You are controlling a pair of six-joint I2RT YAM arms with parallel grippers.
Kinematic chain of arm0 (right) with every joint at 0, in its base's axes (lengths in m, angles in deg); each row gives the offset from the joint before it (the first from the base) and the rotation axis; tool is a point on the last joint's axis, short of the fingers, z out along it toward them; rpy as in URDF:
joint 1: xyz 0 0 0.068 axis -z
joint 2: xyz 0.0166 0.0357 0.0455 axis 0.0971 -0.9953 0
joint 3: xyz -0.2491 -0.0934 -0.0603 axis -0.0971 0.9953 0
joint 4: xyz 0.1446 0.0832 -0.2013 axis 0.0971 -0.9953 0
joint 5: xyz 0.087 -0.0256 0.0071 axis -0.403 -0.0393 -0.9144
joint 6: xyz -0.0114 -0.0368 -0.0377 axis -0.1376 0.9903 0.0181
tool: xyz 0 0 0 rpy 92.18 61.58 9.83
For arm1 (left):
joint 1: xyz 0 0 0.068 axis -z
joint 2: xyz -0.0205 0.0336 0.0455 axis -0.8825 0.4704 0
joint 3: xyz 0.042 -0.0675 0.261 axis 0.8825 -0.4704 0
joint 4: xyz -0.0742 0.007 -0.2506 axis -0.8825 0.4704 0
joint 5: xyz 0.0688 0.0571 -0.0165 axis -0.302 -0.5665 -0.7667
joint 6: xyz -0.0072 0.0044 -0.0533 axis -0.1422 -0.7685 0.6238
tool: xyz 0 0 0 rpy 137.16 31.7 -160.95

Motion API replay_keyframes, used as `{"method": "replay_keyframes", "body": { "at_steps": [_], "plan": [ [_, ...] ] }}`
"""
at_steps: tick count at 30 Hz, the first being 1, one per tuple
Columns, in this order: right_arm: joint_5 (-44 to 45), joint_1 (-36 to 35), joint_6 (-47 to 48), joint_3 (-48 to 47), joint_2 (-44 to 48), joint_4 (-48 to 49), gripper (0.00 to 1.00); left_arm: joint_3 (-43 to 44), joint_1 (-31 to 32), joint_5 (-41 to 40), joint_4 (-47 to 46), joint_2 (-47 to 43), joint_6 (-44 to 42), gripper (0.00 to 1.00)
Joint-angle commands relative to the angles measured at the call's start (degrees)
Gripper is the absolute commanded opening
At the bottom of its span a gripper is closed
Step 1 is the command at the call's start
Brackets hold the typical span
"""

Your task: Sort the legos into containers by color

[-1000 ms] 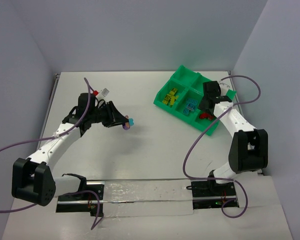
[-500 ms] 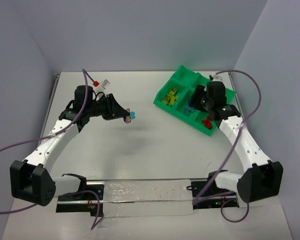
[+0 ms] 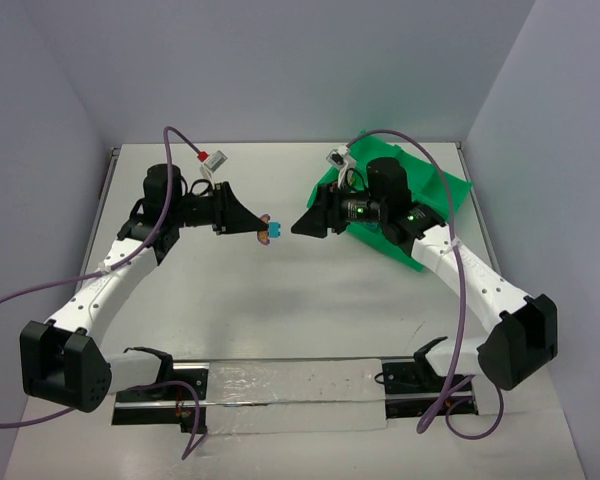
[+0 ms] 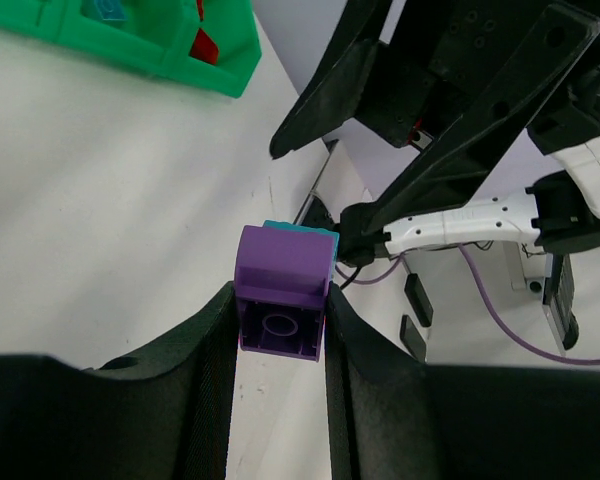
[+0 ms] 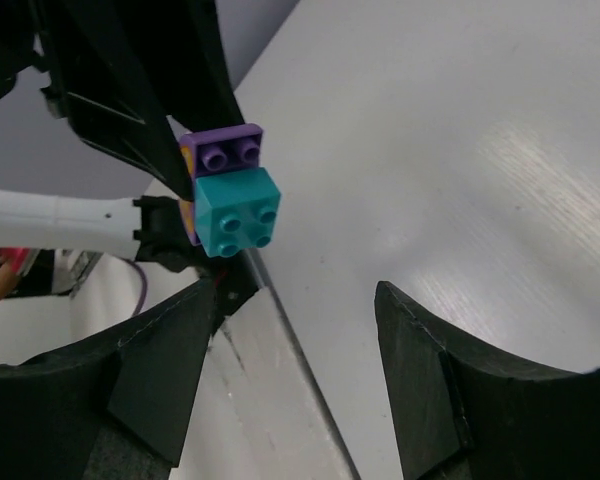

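My left gripper [image 3: 257, 228] is shut on a purple lego [image 4: 280, 295] that has a cyan lego [image 4: 298, 230] stuck to its far side, and it holds the pair [image 3: 268, 232] above the middle of the table. The right gripper [image 3: 299, 229] faces it from the right, open, its tips a short way from the bricks. In the right wrist view the purple brick [image 5: 225, 152] and the cyan brick [image 5: 236, 213] sit up left, beyond my open right gripper [image 5: 298, 292]. Behind the right arm lies the green tray of containers [image 3: 451, 190], mostly hidden. A red lego [image 4: 206, 42] shows in it.
The left arm's purple cable carries a small white and red connector [image 3: 210, 158] at the back left. A silver rail [image 3: 280, 385] runs along the near edge between the arm bases. Walls close in the table on the left, back and right.
My right arm has swung left from the green tray to face the left gripper, and its jaws have spread wider. The left gripper has moved slightly right, still holding the joined bricks.
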Motion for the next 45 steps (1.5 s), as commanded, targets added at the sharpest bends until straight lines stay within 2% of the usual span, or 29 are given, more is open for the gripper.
{"method": "replay_keyframes", "body": {
  "at_steps": [1, 13, 25, 27, 30, 33, 35, 40, 45],
  "plan": [
    [-7.3, -2.2, 0.6, -4.4, -3.2, 2.6, 0.73, 1.9, -0.3, 3.9, -5.4, -0.2, 1.2, 0.00],
    [-10.1, -4.3, -2.6, -6.8, -7.1, 7.6, 0.76, 1.7, -0.3, 3.3, -5.1, -0.8, 1.2, 0.00],
    [-13.2, -4.8, -7.2, -6.4, -9.7, 14.7, 0.69, 1.6, -0.3, 3.7, -5.4, -1.0, 1.7, 0.00],
    [-13.3, -4.8, -7.4, -6.4, -9.9, 14.9, 0.62, 1.5, -0.3, 3.7, -5.4, -1.2, 1.7, 0.00],
    [-13.2, -4.8, -7.6, -6.0, -10.1, 15.4, 0.39, 1.4, -0.3, 3.6, -5.4, -1.4, 1.6, 0.00],
    [-11.9, -4.8, -7.2, -5.1, -9.3, 14.9, 0.10, 1.5, -0.3, 3.5, -4.5, -1.6, 1.0, 0.00],
    [-10.2, -4.3, -6.2, -4.2, -8.5, 13.3, 0.00, 2.0, -0.3, 2.9, -3.0, -1.9, -0.2, 0.00],
    [-7.9, -1.1, -5.8, 0.9, -4.8, 12.2, 0.00, 2.5, -0.7, 1.9, -0.7, -2.8, -2.1, 0.00],
    [-1.8, 6.8, -3.9, 7.0, 1.7, 5.9, 0.00, 3.7, -1.9, 0.6, 2.0, -1.9, -3.9, 0.00]
  ]
}}
